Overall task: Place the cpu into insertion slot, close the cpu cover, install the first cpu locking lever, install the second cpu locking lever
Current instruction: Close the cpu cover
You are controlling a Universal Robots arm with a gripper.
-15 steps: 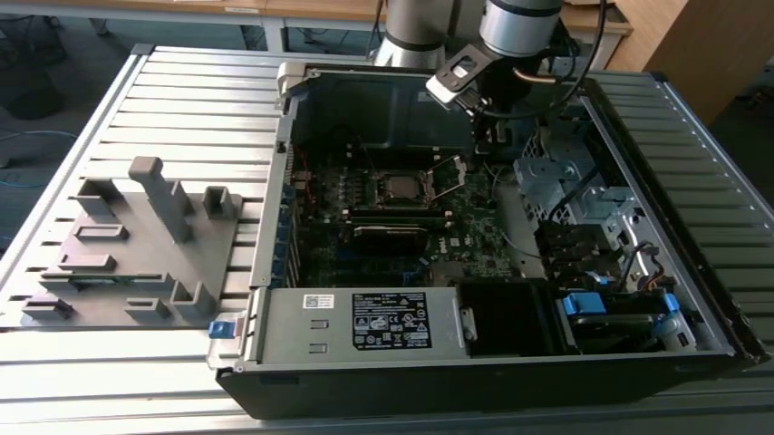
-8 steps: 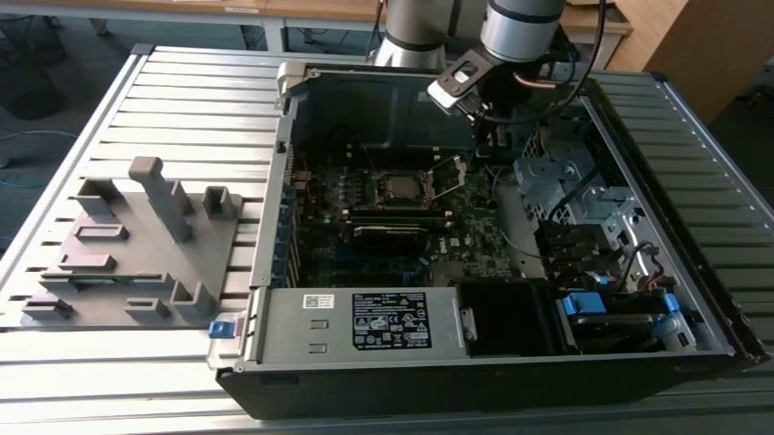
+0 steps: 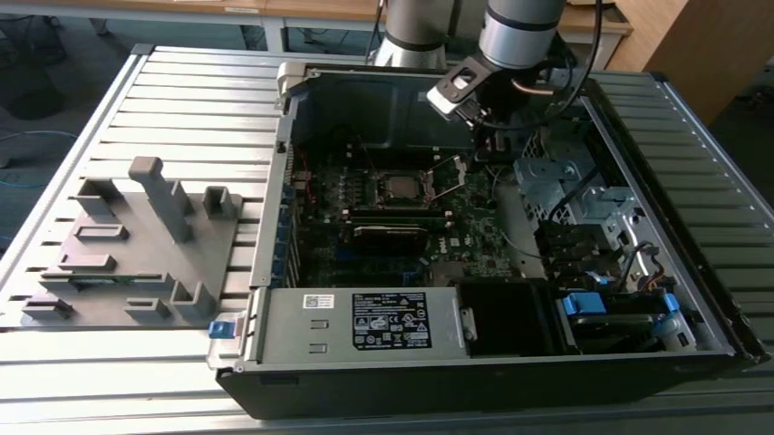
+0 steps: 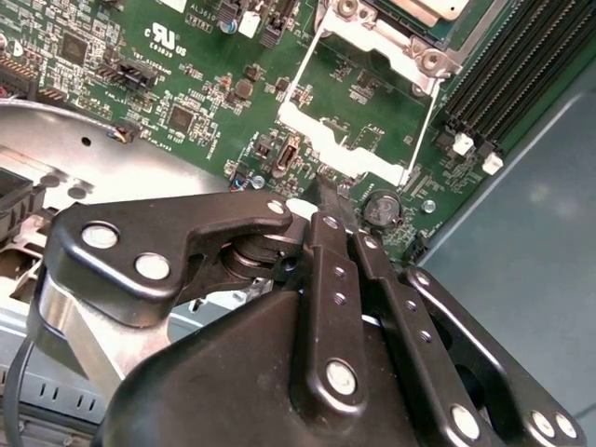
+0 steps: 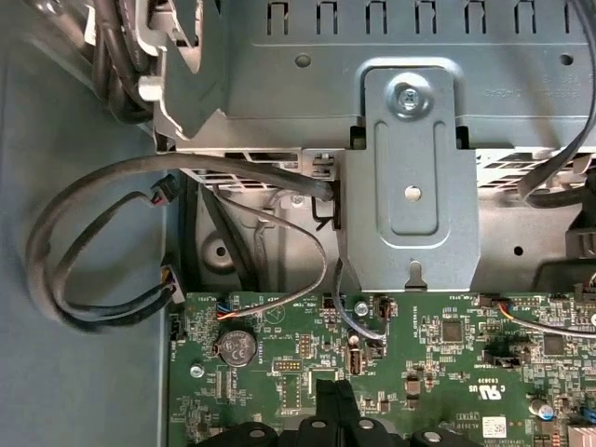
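Closest to the lens in the second wrist view, the black linked gripper (image 4: pixel 328 191) has its two fingers pressed together with nothing between them. Their shared tip is just beside the free edge of the cpu cover (image 4: pixel 345 144). That thin silver frame lies swung open over the green motherboard (image 4: pixel 186 84), which shows through its open centre. Beyond the frame's far end sits the cpu (image 4: pixel 433 7), a pale metal square lying in its socket, with black memory slots (image 4: pixel 521 65) beside it. A round coin battery (image 4: pixel 380 209) lies just beside the fingertip. In the exterior view the computer case (image 3: pixel 278 208) takes the centre and right of the frame on a slatted table (image 3: pixel 181 100). A grey fixture (image 3: pixel 133 245) lies at the left, and the arm (image 3: pixel 523 27) reaches down from the upper centre. The chip looks seated, so closing the cover seems the step in hand. To do it well, the closed tip should catch only the frame's free edge and swing it lightly about its hinge, staying off the chip, the battery and the loose cables (image 5: pixel 233 168).
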